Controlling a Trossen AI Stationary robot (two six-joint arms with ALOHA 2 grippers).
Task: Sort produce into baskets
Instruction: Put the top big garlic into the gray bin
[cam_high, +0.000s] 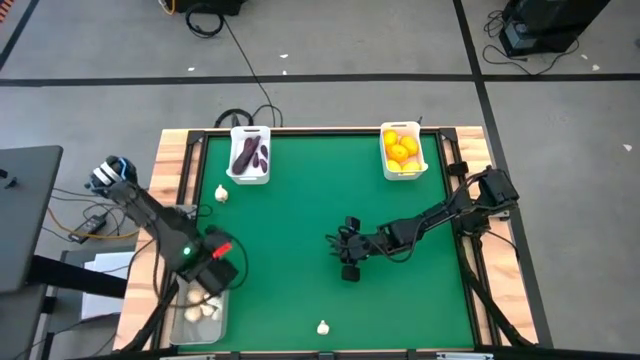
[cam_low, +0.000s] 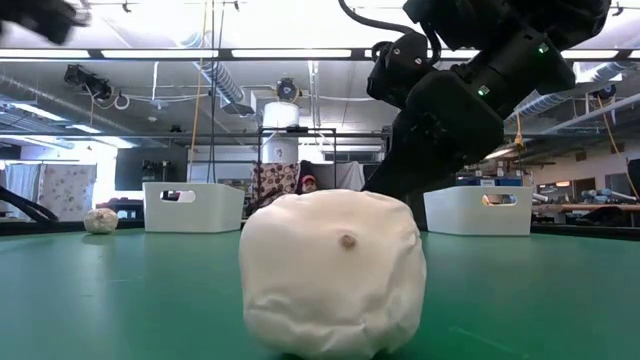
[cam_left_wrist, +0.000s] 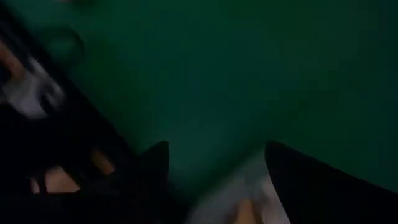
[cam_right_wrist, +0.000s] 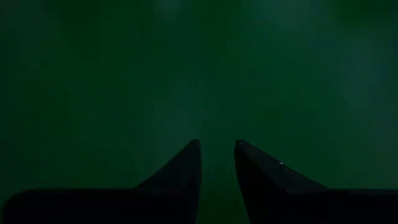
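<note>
A white basket (cam_high: 250, 155) at the far left holds dark purple eggplants (cam_high: 248, 154). A white basket (cam_high: 402, 150) at the far right holds yellow and orange citrus (cam_high: 400, 148). A clear bin (cam_high: 198, 312) at the near left corner holds garlic bulbs (cam_high: 200, 308). One garlic bulb (cam_high: 221, 194) lies on the mat near the eggplant basket. Another (cam_high: 323, 327) lies by the near edge, large in the low view (cam_low: 330, 270). My left gripper (cam_high: 214, 266) (cam_left_wrist: 214, 158) hangs open and empty over the clear bin's far end. My right gripper (cam_high: 348, 250) (cam_right_wrist: 217, 146) hovers over mid-mat, its fingers a narrow gap apart, empty.
The green mat (cam_high: 300, 220) lies bare between the baskets and my right gripper. Wooden table edges (cam_high: 170, 170) frame the mat. My right arm (cam_low: 470, 90) stands behind the near garlic in the low view. Cables lie on the floor beyond the far edge.
</note>
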